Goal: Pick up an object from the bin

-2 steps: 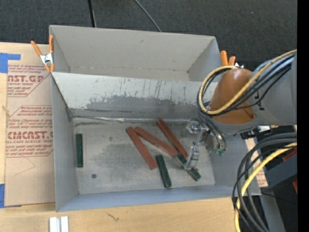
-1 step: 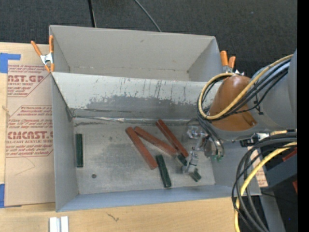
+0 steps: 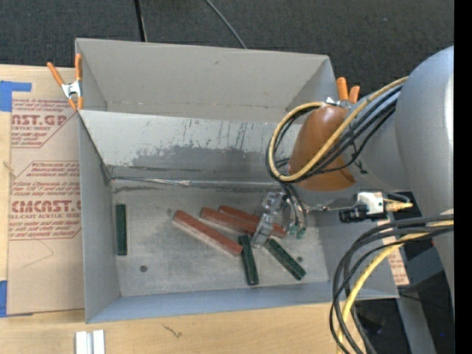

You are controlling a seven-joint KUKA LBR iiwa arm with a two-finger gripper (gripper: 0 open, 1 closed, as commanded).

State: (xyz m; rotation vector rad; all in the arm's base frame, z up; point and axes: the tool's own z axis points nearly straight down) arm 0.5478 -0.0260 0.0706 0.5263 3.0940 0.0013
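My gripper is down at the bin floor, right of centre, over the right ends of two red-brown bars. The longer red-brown bar lies slanted to its left. The other two red-brown bars run under the gripper. Just below the gripper lie two dark green bars: one points down and the other slants to the lower right. The gripper's tip touches or hovers right where the red and green bars meet, and I cannot tell which.
A third dark green bar lies alone, upright along the bin's left wall. The arm with its orange cover and looped cables hangs over the bin's right side. The sloped back wall rises behind the bars.
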